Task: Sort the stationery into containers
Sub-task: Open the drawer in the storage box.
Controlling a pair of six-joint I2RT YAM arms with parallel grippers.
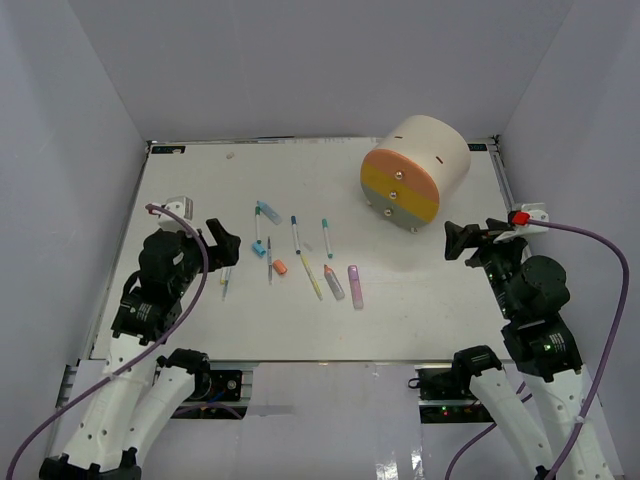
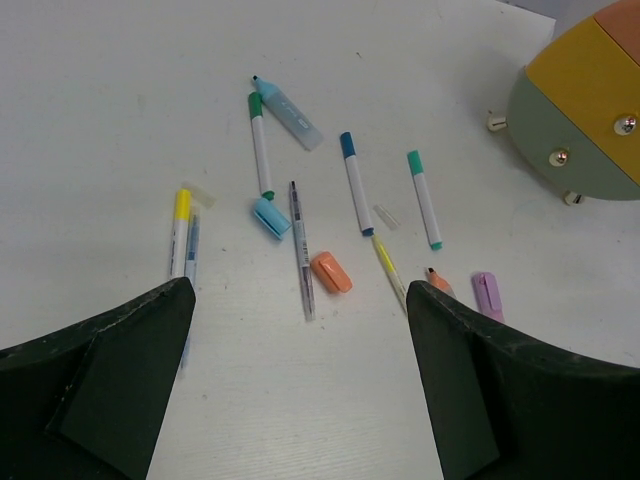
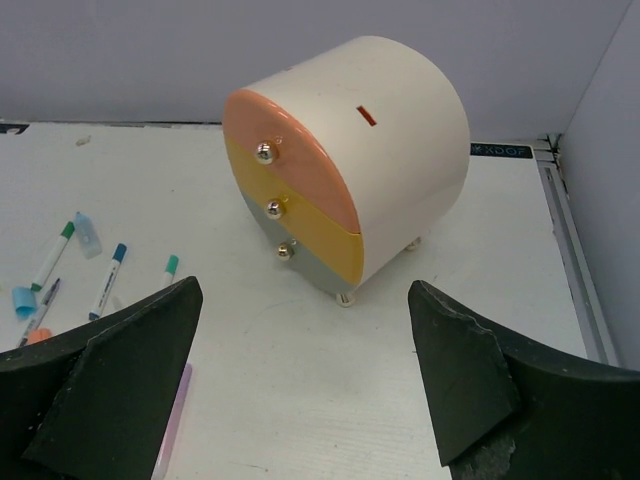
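Left fingers [image 2: 120,380]: spread wide apart with nothing between them; you have them hovering well to the left of the cream cylinder [image 1: 432,143], over the left end of the pen spread.
Yellow-topped pen [image 2: 180,232]: flat on the bench [image 1: 420,310], the piece farthest left of the cylinder, with a slim dark pen [image 2: 192,252] lying just beside it.
Green-capped marker [image 2: 260,145] and pale blue highlighter [image 2: 292,118]: next toward the cylinder, their far ends meeting in a V; a loose pale blue cap [image 2: 270,217] sits at the marker's near end.
Slim grey pen [image 2: 300,250] and orange cap [image 2: 331,272]: side by side, just apart, about midway between your left fingers and the cylinder.
Blue-capped marker [image 2: 354,180] and teal-capped marker [image 2: 424,198]: roughly parallel, closer to the cylinder.
Yellow pen [image 2: 388,265], orange marker [image 2: 438,283], purple marker [image 2: 486,295]: to the cylinder's near left and clear of it.
Cylinder: on small feet, round face turned toward the pens.
Drawers: orange drawer [image 3: 290,150] on top, yellow drawer [image 3: 320,235] in the middle, grey-olive drawer [image 3: 305,268] below, all flush with the face.
Right fingers [image 3: 110,380]: wide apart and empty, just near-right of the cylinder, pointing at its face.
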